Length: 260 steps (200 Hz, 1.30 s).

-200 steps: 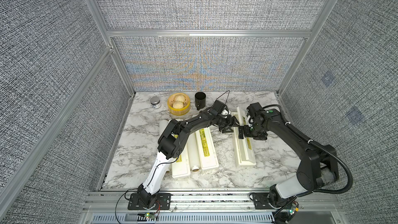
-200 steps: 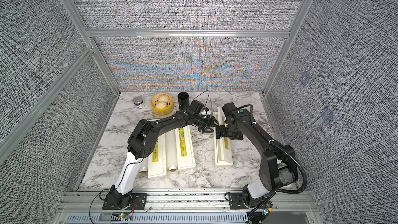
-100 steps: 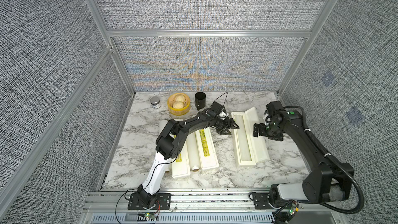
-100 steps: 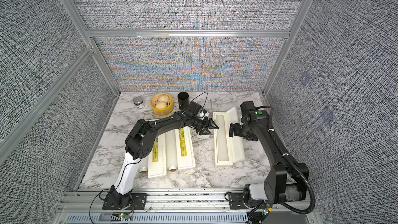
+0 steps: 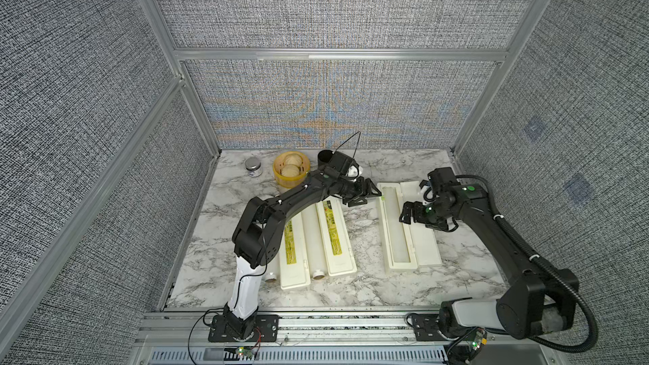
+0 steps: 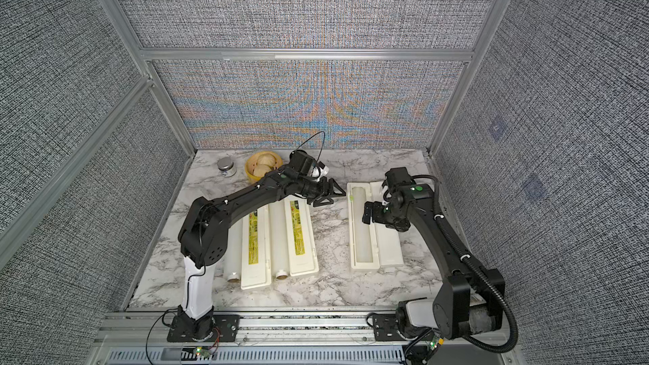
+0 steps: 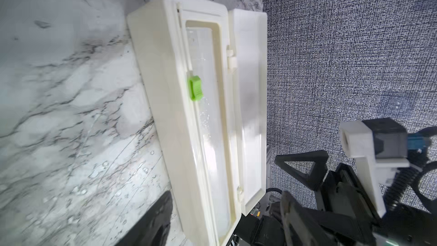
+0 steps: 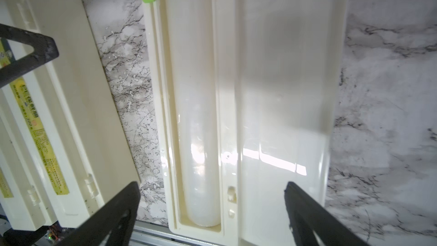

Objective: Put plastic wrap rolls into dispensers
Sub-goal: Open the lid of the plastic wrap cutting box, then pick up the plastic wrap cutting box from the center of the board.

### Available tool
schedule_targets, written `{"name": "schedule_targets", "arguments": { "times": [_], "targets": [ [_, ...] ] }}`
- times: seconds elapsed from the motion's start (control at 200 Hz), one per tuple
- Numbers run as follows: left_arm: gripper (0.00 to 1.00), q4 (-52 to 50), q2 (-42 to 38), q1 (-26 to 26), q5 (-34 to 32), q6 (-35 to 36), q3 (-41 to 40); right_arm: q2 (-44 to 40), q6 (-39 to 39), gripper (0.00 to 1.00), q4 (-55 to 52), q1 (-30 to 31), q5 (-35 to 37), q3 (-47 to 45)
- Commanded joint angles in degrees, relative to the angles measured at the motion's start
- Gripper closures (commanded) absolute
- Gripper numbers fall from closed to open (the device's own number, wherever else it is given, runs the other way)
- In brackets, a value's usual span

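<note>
One dispenser [image 5: 392, 265] lies open at the right, its lid [image 5: 425, 244] flat on the table beside it. A plastic wrap roll [image 5: 396, 226] fills its trough, also seen in the right wrist view [image 8: 196, 114]. Its green slider [image 7: 195, 88] sits on the left rail. My right gripper [image 5: 407, 212] hangs open and empty just above this dispenser. My left gripper [image 5: 369, 195] is open and empty beside its far end. Two closed dispensers [image 5: 333, 240] [image 5: 293, 254] lie at the left. A roll [image 5: 310, 237] rests between them, and another roll [image 5: 270, 277] shows only its end past my left arm.
At the back stand a yellow steamer basket [image 5: 290, 170], a black cup [image 5: 325, 158] and a small jar [image 5: 252, 166]. The right wall runs close behind the open lid. A metal rail [image 5: 316, 314] borders the table's front edge.
The right dispenser's lid has swung open to the right and now lies flat. My right gripper went right with it, then came back a little left. The left gripper drew slightly away.
</note>
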Motion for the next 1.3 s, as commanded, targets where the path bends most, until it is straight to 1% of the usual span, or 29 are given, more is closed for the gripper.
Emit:
{"name": "schedule_targets", "arguments": {
  "times": [0.0, 0.165, 0.275, 0.395, 0.44, 0.555, 0.62, 0.706, 0.856, 0.976, 1.296],
  "targets": [
    [0.28, -4.3, -4.3, 1.4, -2.9, 4.0, -3.2, 0.9, 2.5, 0.03, 2.6, 3.8, 1.4, -0.1],
    [0.28, -6.3, -12.1, 4.7, -4.8, 6.4, -11.5, 3.8, 5.9, 0.07, 5.0, 10.1, 4.7, 0.4],
    [0.28, -8.9, -17.3, 7.6, -6.8, 8.3, -16.5, 5.2, 7.5, 0.09, 7.1, 14.0, 4.0, 1.3],
    [0.28, -11.6, -22.9, 10.6, -8.8, 9.5, -21.4, 8.2, 8.9, 0.1, 8.7, 19.2, 3.1, 4.4],
    [0.28, -12.1, -25.2, 11.9, -9.4, 9.2, -23.3, 9.6, 9.4, 0.09, 9.2, 21.3, 2.8, 6.0],
    [0.28, -15.9, -29.7, 15.2, -11.6, 9.9, -26.8, 14.2, 10.2, 0.01, 9.8, 26.4, 3.8, 10.4],
    [0.28, -17.2, -31.3, 16.9, -11.9, 10.7, -28.4, 17.3, 10.8, 0.01, 10.0, 28.6, 4.4, 13.0],
    [0.28, -16.2, -33.7, 18.6, -11.5, 10.3, -31.1, 21.5, 11.1, 0.01, 9.8, 31.5, 5.6, 17.1],
    [0.28, -15.6, -35.8, 20.8, -10.8, 10.4, -34.1, 27.8, 13.2, 0.01, 9.8, 34.2, 7.5, 22.0],
    [0.28, -14.1, -37.2, 21.7, -9.6, 10.1, -36.1, 31.8, 13.7, 0.01, 7.4, 35.9, 9.7, 25.2],
    [0.28, -11.6, -37.2, 23.0, -7.1, 10.2, -38.3, 38.3, 14.8, 0.01, 4.5, 37.5, 11.2, 28.4]
  ]
}}
